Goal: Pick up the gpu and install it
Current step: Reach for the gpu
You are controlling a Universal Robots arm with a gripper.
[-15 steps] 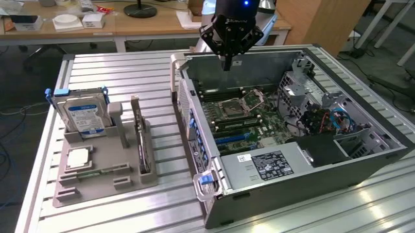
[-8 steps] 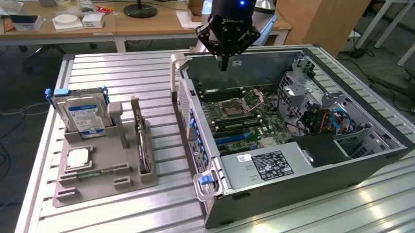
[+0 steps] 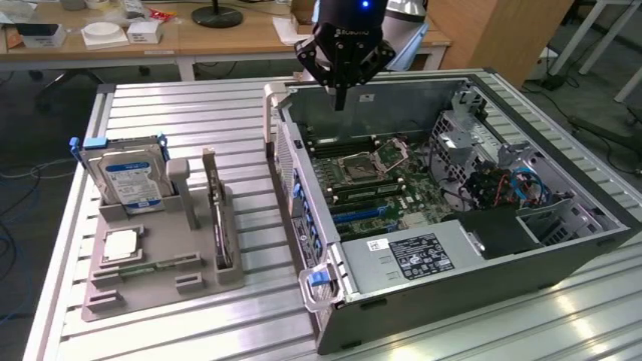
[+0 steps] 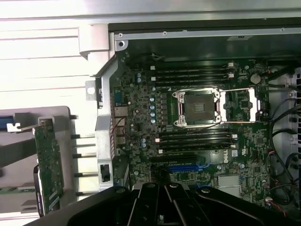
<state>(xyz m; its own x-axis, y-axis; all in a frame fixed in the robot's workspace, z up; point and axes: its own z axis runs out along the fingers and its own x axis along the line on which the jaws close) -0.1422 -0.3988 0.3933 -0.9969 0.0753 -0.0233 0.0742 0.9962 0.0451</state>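
I see my gripper (image 3: 339, 96) is matte black, with pale lettering (image 3: 346, 33) across its body and a blue light (image 3: 363, 4) glowing above. The arm (image 3: 404, 22) is silver-grey. On wrist view, black linkages (image 4: 141, 202) carry round pivot pins (image 4: 149, 185).

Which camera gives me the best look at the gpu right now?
The wrist view: the gpu shows its broad face there, standing in the grey holder. In the exterior view the gpu is edge-on, a thin upright strip.

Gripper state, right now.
Gripper: shut, holding nothing, above the open computer case. The gpu stands in the grey holder.
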